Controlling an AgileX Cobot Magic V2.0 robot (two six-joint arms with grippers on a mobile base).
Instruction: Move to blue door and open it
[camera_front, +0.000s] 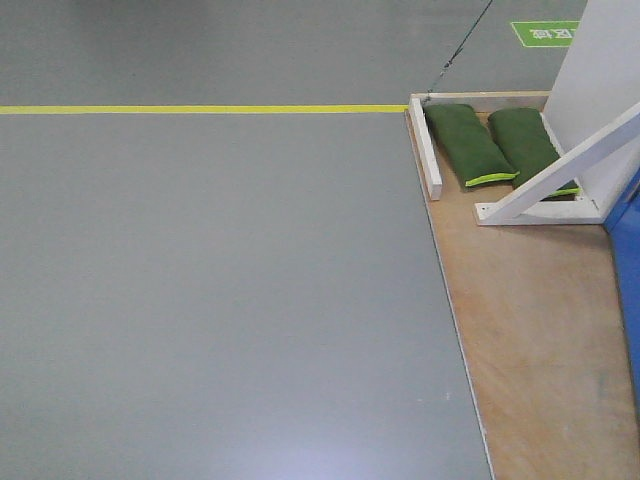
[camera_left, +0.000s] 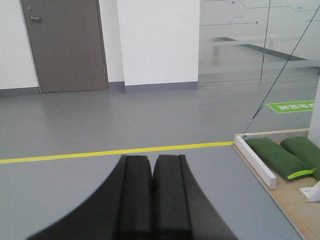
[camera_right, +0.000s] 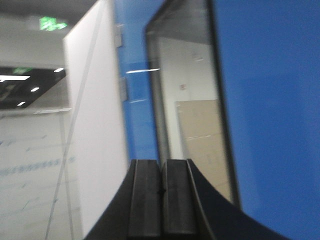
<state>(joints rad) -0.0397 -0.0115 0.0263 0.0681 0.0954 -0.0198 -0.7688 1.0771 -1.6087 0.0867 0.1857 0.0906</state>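
In the front-facing view, a grey floor (camera_front: 210, 300) filled most of the picture, with a yellow line (camera_front: 200, 109) running across it near the far edge. A plywood platform (camera_front: 540, 340) lay on the right. At its far left corner stood a white batten (camera_front: 426, 145), and beside that lay two green sandbags (camera_front: 468, 145) side by side. A white brace (camera_front: 560, 170) slanted up over the nearer ends of the bags toward a white panel (camera_front: 600, 70). The blue door (camera_front: 630, 280) showed only as a sliver at the platform's right edge.

In the left wrist view, the left hand (camera_left: 152, 165) was clenched, its black fingers pressed flat together with nothing between them, over the grey floor on the near side of the yellow line. A grey door (camera_left: 65, 45) stood in the far wall, with a glass wall (camera_left: 260, 40) to its right. The platform's far left corner and the sandbags sat at the right edge.

In the blurred right wrist view, the right hand (camera_right: 161, 167) was likewise clenched on nothing. The blue door filled the right side, dark-edged, with a gap left of it showing a tan board (camera_right: 200, 145).
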